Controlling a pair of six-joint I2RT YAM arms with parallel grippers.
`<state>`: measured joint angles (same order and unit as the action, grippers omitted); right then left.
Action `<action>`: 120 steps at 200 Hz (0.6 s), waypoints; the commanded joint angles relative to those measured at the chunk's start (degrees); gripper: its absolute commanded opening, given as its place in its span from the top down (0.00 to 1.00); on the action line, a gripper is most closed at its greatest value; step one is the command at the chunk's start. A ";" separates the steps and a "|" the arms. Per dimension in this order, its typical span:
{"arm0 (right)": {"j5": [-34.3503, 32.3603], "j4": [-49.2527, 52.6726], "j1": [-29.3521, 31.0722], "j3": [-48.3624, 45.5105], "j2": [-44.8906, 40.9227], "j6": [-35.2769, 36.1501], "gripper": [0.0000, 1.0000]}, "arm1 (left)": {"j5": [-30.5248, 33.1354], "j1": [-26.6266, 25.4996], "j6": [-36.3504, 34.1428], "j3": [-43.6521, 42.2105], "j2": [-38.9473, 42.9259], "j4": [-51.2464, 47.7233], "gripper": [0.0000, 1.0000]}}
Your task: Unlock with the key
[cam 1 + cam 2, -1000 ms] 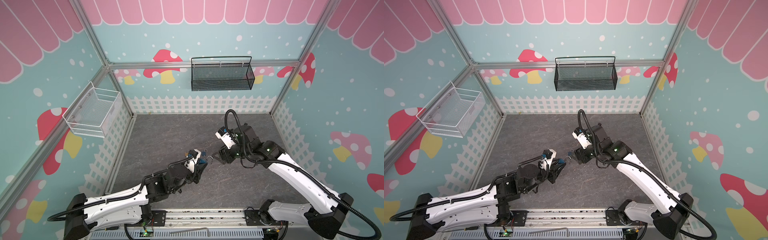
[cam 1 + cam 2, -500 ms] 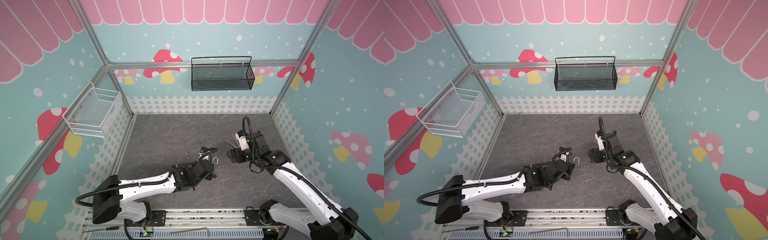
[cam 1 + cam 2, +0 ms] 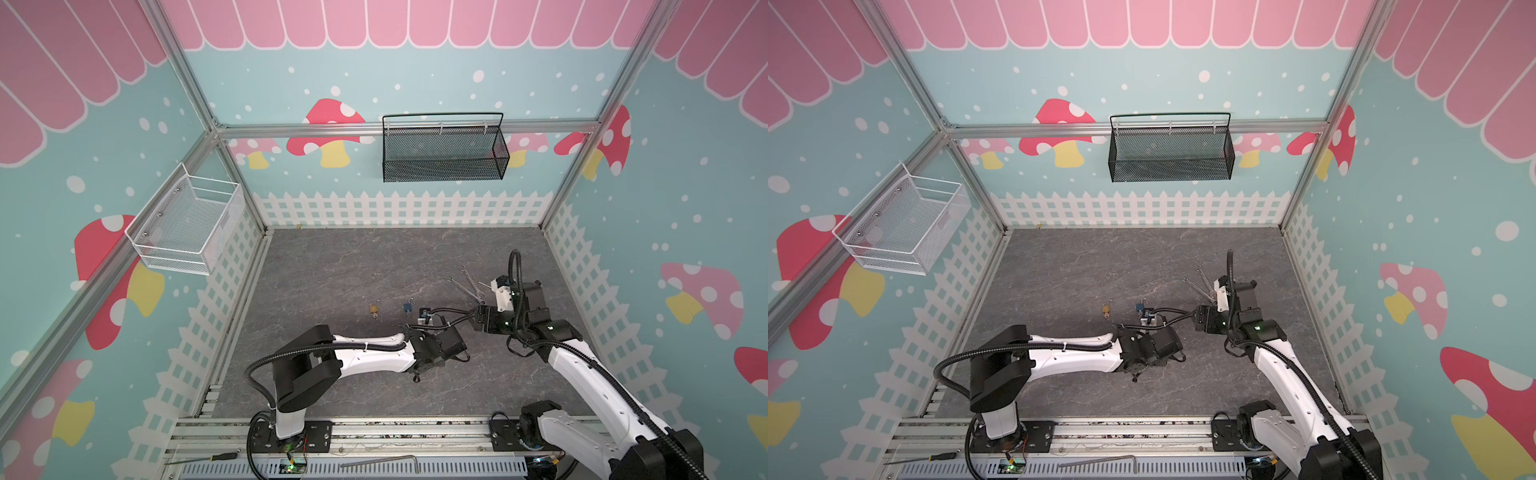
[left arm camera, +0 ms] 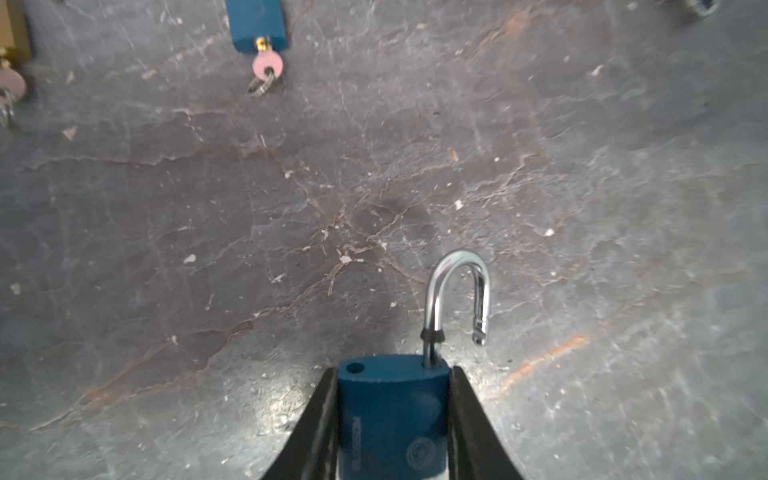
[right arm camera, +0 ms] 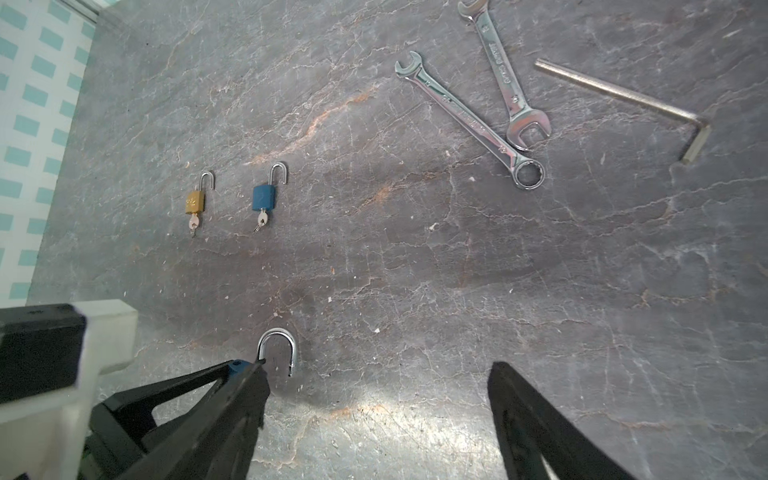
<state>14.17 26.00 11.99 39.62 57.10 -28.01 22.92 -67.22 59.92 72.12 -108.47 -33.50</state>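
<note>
One padlock [image 4: 392,415], clamped in left gripper [image 4: 392,372]

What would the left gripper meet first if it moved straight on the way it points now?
Probably only the bare tabletop. The left gripper, shut on the large blue padlock, has its open shackle leading; the small blue padlock lies aside from that line. Depth is unclear.

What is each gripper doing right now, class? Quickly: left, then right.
The left gripper is shut on the blue padlock.
The right gripper is open, holding nothing.
</note>
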 commanded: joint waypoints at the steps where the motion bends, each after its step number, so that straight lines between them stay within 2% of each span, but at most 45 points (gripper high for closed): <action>1: 3.52 -2.67 -1.67 -1.02 -1.18 -0.03 0.13 | 0.95 -0.05 3.92 2.50 -2.28 -2.62 1.00; 65: 6.63 -3.57 -4.41 -1.73 -1.79 0.59 0.14 | -1.48 0.64 5.30 2.35 -5.39 -2.50 1.00; 88: 7.18 -4.06 -4.80 -2.09 -2.17 0.32 0.13 | -2.24 0.78 5.51 2.05 -5.75 -2.35 0.93; 120: 7.36 -4.70 -5.19 -2.26 -2.26 -0.05 0.14 | -2.58 1.00 5.48 1.89 -4.64 -1.96 0.71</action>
<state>20.58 22.61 7.42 38.15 55.61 -27.94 21.12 -66.70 63.77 73.34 -112.79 -34.98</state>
